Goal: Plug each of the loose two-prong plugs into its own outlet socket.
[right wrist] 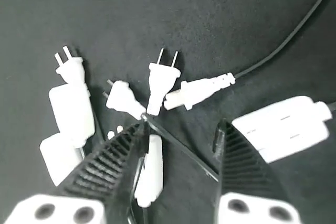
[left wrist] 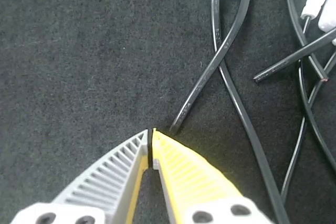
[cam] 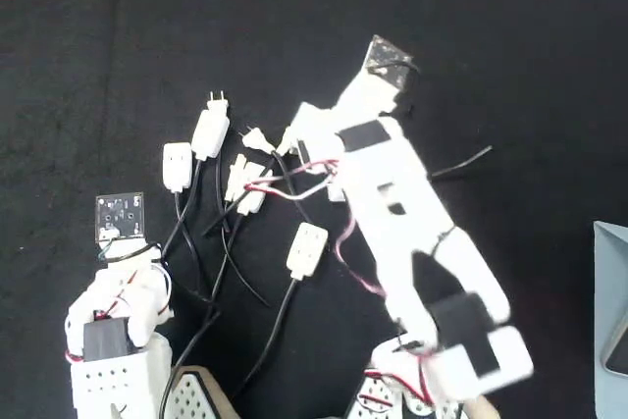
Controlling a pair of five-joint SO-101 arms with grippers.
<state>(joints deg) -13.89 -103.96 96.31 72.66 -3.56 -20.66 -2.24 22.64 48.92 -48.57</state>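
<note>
Several white two-prong plugs lie in a cluster at the table's middle. One plug [right wrist: 160,78] lies prongs away from my right gripper [right wrist: 182,127], which hangs open just above a black cable, nothing between its fingers. A smaller plug [right wrist: 123,98] and a longer plug [right wrist: 69,70] lie beside it. A white outlet socket [right wrist: 286,127] lies by one finger. In the high view the long plug [cam: 210,129] sits by a socket [cam: 177,166], and another socket [cam: 307,247] lies nearer the arms. My left gripper [left wrist: 151,134] is shut and empty, low over the cloth beside black cables [left wrist: 220,66].
Black cables [cam: 221,272] cross and tangle between the two arms. The right arm [cam: 392,203] stretches over the middle of the black cloth. The left arm [cam: 118,311] stays at the near left. A grey box edge [cam: 613,321] stands at the right.
</note>
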